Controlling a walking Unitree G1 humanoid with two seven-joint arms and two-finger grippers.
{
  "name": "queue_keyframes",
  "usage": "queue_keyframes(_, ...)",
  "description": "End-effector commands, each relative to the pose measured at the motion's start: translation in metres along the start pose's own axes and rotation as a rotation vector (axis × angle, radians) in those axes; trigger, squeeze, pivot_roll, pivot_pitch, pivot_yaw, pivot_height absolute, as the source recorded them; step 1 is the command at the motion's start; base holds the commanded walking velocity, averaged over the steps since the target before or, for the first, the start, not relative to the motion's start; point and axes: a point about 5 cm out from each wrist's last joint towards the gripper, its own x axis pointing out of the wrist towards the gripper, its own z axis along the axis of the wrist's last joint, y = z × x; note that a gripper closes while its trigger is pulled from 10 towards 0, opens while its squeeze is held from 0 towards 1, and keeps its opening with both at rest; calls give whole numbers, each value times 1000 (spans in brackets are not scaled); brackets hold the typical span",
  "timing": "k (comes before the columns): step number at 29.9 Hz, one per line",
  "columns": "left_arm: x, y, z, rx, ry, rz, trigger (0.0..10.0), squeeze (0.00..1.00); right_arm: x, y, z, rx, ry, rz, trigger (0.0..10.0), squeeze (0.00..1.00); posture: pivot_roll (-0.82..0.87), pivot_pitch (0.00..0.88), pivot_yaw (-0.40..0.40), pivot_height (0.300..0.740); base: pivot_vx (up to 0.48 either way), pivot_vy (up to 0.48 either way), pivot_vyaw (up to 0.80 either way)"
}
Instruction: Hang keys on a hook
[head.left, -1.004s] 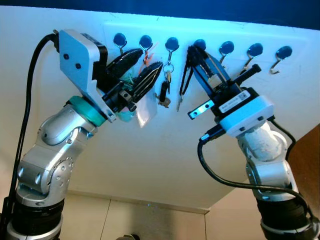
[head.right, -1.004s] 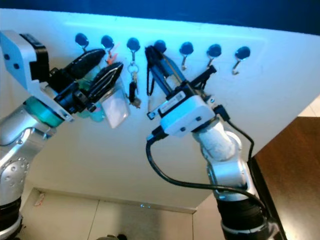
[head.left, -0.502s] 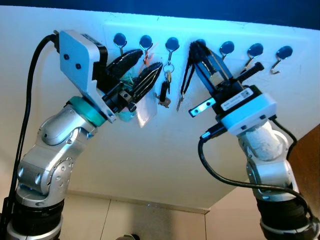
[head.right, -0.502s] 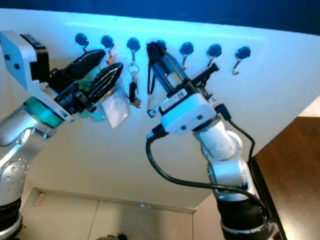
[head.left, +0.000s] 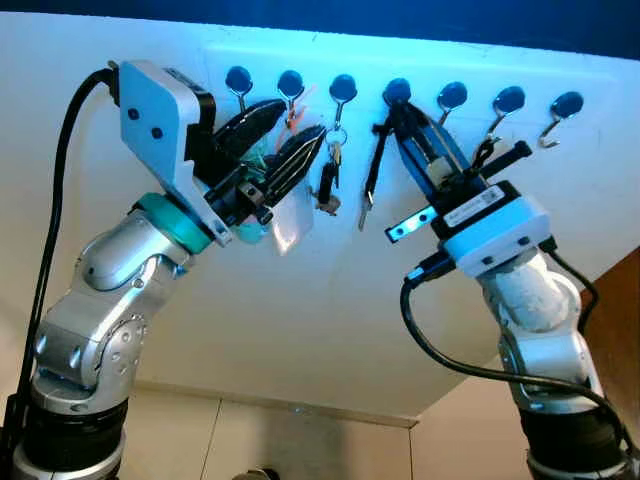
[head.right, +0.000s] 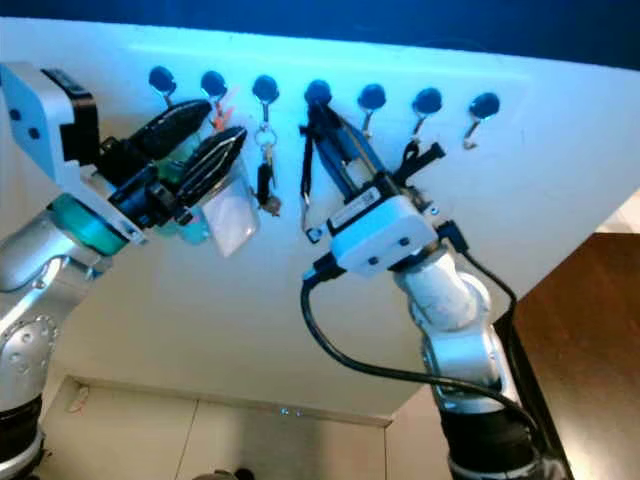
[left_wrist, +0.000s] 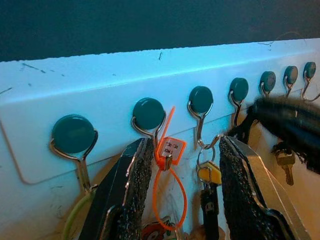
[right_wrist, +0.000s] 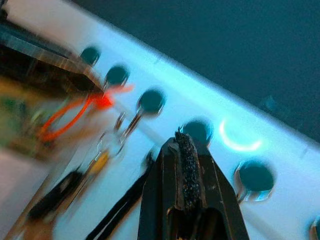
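A white rack (head.left: 420, 62) on the wall carries a row of several blue-knobbed hooks. My right gripper (head.left: 401, 112) points up at the fourth hook (head.left: 397, 92), shut on a black strap (head.left: 373, 165) that hangs down with a small key (head.left: 362, 215) at its end. In the right wrist view the shut fingertips (right_wrist: 183, 142) sit just under that knob (right_wrist: 197, 131). My left gripper (head.left: 302, 117) is open, its fingers either side of the second and third hooks. An orange tag (left_wrist: 169, 149) hangs on the second hook and a key bunch (left_wrist: 207, 175) on the third.
The fifth and seventh hooks (head.left: 510, 100) hang bare, and a black cord hangs on the sixth. A clear card (head.left: 290, 225) dangles below my left gripper. Tiled floor (head.left: 300, 440) lies below the wall, and a brown wooden surface (head.right: 590, 330) is at the right.
My right gripper has drawn down and to the right, uncovering the fourth hook's knob; the black strap and its key swung right with it. The left arm has stayed put.
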Motion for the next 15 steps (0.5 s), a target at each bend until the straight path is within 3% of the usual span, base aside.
queue_keyframes(1,-1,0,-1,7,15,-4,10000,0,-9,6,-8,5,55,23,10000,0,28,0,92,740,0,0,0)
queue_keyframes(15,-2,0,-2,8,14,-6,10000,0,-27,27,-26,25,153,109,10000,0,29,0,92,740,0,0,0)
